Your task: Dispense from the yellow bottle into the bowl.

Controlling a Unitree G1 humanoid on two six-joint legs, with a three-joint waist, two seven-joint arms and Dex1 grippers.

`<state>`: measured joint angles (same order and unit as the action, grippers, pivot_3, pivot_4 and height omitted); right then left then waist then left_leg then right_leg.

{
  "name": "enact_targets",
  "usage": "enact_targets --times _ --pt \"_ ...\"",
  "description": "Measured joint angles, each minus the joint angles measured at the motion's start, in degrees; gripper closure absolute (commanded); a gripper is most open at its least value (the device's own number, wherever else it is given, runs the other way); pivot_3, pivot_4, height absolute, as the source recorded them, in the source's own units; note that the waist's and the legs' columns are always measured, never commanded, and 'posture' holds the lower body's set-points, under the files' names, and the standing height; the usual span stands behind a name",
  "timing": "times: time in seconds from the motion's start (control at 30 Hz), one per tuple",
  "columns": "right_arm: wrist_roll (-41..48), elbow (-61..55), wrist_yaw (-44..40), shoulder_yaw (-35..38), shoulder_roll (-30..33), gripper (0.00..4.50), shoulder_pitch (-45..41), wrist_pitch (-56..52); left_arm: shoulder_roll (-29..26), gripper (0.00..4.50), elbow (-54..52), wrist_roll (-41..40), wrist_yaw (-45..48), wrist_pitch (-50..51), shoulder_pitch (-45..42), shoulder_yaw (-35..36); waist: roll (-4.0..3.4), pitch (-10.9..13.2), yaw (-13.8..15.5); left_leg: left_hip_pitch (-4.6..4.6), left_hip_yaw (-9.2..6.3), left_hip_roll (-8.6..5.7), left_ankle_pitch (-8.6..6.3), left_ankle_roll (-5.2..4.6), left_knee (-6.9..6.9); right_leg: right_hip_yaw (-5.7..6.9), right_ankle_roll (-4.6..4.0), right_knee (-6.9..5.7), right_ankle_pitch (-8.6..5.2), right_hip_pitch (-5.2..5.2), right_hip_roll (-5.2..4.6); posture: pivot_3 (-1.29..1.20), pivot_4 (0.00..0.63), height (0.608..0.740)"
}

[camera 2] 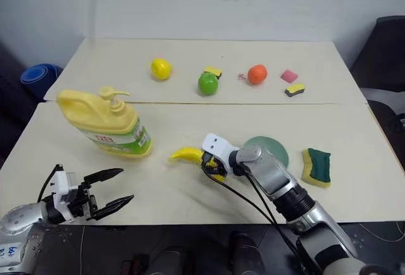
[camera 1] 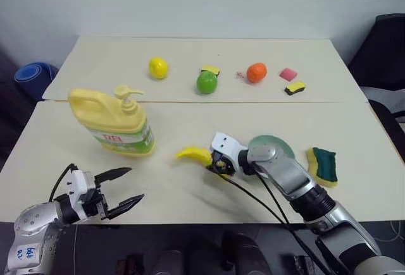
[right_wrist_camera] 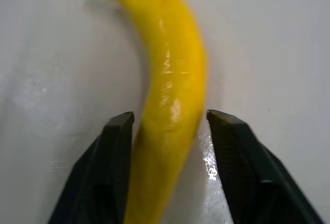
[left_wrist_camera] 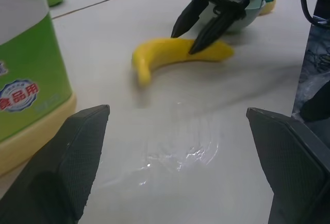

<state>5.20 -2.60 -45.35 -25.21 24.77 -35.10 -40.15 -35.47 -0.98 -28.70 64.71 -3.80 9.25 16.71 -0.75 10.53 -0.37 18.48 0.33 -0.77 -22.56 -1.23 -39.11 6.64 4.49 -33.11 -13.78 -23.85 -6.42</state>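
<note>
The yellow bottle (camera 1: 117, 123) stands on the left half of the near table, its pump top up and its label facing me. The pale green bowl (camera 1: 281, 147) sits at centre right, partly hidden behind my right forearm. My right gripper (camera 1: 215, 161) points down and left just left of the bowl. Its fingers are closing around one end of a banana (right_wrist_camera: 172, 54) that lies on the table. My left gripper (camera 1: 136, 183) hovers open and level near the front left edge. It holds nothing and is short of the bottle.
On the far table lie a lemon (camera 1: 158, 67), a green apple (camera 1: 206, 82), an orange (camera 1: 256, 72), a pink block (camera 1: 288, 74) and two small sponges (camera 1: 295, 88). A green and yellow sponge (camera 1: 324, 165) lies right of the bowl. A seam divides the two tables.
</note>
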Motion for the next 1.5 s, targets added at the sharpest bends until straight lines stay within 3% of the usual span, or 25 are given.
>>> enact_targets --times 0.1,0.13,0.23,0.33,0.43,0.57,0.77,0.83,0.87,1.0,1.17,1.3,1.5 --pt "4.01 -3.55 -1.5 6.47 0.35 4.27 0.27 0.32 0.61 0.0 -0.53 -0.04 -0.23 0.03 -1.19 -0.85 0.01 0.0 0.16 -0.04 0.0 0.01 0.01 0.02 0.0 0.0 0.0 0.0 0.0 0.01 0.0 0.0 0.15 0.74" --pt "5.34 -4.76 -1.94 8.11 0.42 4.44 0.54 0.35 0.68 0.0 -0.6 -0.04 -0.24 0.07 -1.45 -1.21 0.01 0.0 0.16 -0.04 0.0 0.02 0.01 0.02 0.0 0.0 0.0 0.01 0.0 0.01 0.0 0.0 0.15 0.74" --pt "12.39 -9.68 -3.16 16.41 1.01 4.44 2.01 -1.53 1.14 0.0 -1.05 -0.1 -0.28 0.6 -2.9 -2.5 -0.01 0.01 0.4 -0.02 -0.02 0.01 0.02 0.01 0.0 0.0 0.02 -0.02 0.01 0.03 -0.01 0.0 0.15 0.74" --pt "14.76 -13.01 -5.86 20.59 8.5 4.44 3.4 -2.8 1.43 0.0 -1.22 -0.2 -0.3 0.9 -4.63 -3.5 0.01 -0.01 0.61 -0.03 -0.03 -0.01 -0.01 -0.08 0.0 0.0 0.07 0.13 0.04 0.11 -0.03 0.0 0.15 0.74" --pt "14.94 -13.15 -4.2 20.34 9.41 3.87 5.06 -6.55 1.51 0.0 -0.89 -0.19 -0.12 1.1 -5.18 -4.34 0.05 -0.03 -0.12 -0.04 0.07 0.02 -0.05 -0.07 0.01 -0.09 0.07 0.13 0.04 0.08 0.0 0.0 0.15 0.74" --pt "12.14 -12.8 -3.72 9.07 8.59 2.49 5.21 -8.93 1.53 0.0 -0.65 -0.19 0.07 1.13 -5.36 -4.3 0.04 -0.02 -1.14 -0.07 0.07 0.06 -0.01 0.01 0.01 -0.09 0.05 0.15 0.03 0.02 0.02 0.0 0.15 0.74" --pt "3.36 -1.01 2.79 -1.25 -1.4 0.34 1.25 -3.65 1.22 0.0 -0.33 -0.15 -0.15 1.18 -4.29 -4.04 0.01 -0.01 -1.22 -0.05 0.1 0.03 0.04 0.06 0.01 -0.14 0.03 0.03 0.02 -0.09 0.0 0.0 0.15 0.74" --pt "0.85 2.45 4.08 -2.37 -2.59 0.34 -0.43 -1.6 1.2 0.0 -0.37 -0.15 -0.28 1.18 -3.8 -3.86 0.03 -0.02 -1.02 0.04 0.06 0.01 0.04 0.05 0.01 -0.11 0.03 -0.15 0.02 -0.14 -0.01 0.0 0.15 0.74" --pt "-0.64 4.56 4.43 -3.13 -3.01 0.44 -1.66 -0.81 1.2 0.0 -0.45 -0.15 -0.42 1.17 -3.33 -3.72 0.03 -0.02 -1.04 0.06 0.06 -0.02 0.04 0.04 0.01 -0.11 0.03 -0.13 0.02 -0.14 -0.02 0.0 0.15 0.74" --pt "-3.01 10.64 3.06 -4.63 -4.2 1.76 -3.67 0.28 1.21 0.0 -0.99 -0.15 -0.88 1.16 -2.03 -3.64 0.06 -0.04 -1.17 0.09 0.08 -0.03 0.04 0.01 0.01 -0.07 0.03 -0.07 0.02 -0.15 -0.03 0.0 0.15 0.74" --pt "0.62 6.66 -1.61 -1.49 -4.18 3.4 -2.95 -0.79 1.22 0.0 -1.2 -0.17 -1.22 1.18 -2.27 -3.66 0.06 -0.03 -1.16 0.08 0.08 -0.01 0.06 0.01 0.01 -0.06 0.04 -0.13 0.02 -0.16 -0.03 0.0 0.15 0.74" --pt "10.89 -4.68 -6.89 8.48 -1.88 3.51 0.43 -2.7 1.25 0.0 -1.87 -0.39 -1.14 1.53 -4.06 -4.03 0.04 -0.02 -0.52 0.11 0.03 0.0 0.06 0.01 0.01 -0.03 0.04 -0.11 0.03 -0.15 -0.03 0.0 0.15 0.74" --pt "18.86 -11.62 -8.84 29.9 11.72 3.51 6.32 -2.32 1.99 0.0 -5.7 -1.62 -1.34 4.14 -8.28 -6.26 0.01 -0.01 0.95 0.03 -0.01 -0.03 -0.06 -0.15 0.01 -0.01 0.16 0.27 0.09 0.12 -0.05 0.0 0.15 0.74"
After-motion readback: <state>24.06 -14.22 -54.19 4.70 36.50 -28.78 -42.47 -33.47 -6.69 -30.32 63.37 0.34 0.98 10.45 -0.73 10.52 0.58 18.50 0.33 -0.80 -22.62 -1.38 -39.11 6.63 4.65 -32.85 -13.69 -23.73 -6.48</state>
